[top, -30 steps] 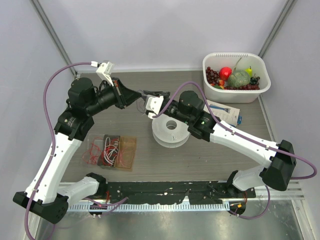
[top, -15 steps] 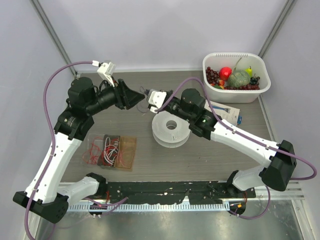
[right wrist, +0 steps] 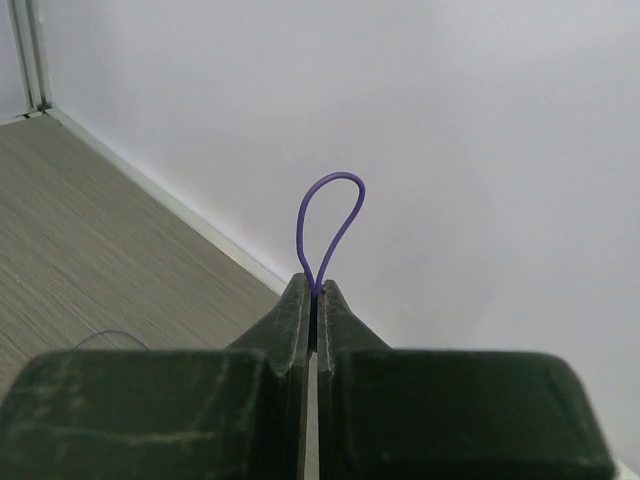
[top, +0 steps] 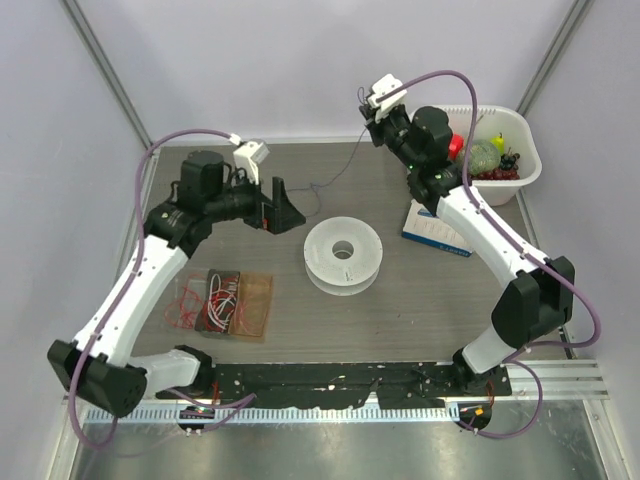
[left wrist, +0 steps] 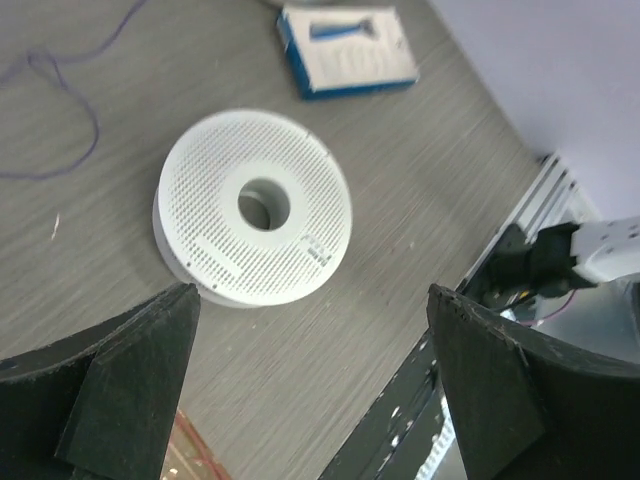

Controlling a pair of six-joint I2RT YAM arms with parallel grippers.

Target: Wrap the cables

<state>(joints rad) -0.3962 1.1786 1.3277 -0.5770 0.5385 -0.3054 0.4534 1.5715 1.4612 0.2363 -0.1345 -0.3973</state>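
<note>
One thin purple wire loop (right wrist: pixel 340 177) is pinched in the right gripper (right wrist: pixel 313 290). The left gripper (left wrist: pixel 315 400) is held spread, facing the round perforated white plastic spool (left wrist: pixel 200 200).

The spool (top: pixel 343 255) occupies the centre of the table (top: pixel 420 320). Bare table lies near of it and to its right, up to the blue-white box (top: pixel 437 229). The left hand (top: pixel 290 204) stands just left of the spool. The wire (right wrist: pixel 340 176) crosses the far gap, rising to the right hand (right wrist: pixel 315 295). A bag of red wires (top: pixel 222 302) blocks the near left and the white bin (top: pixel 505 190) the far right.
</note>
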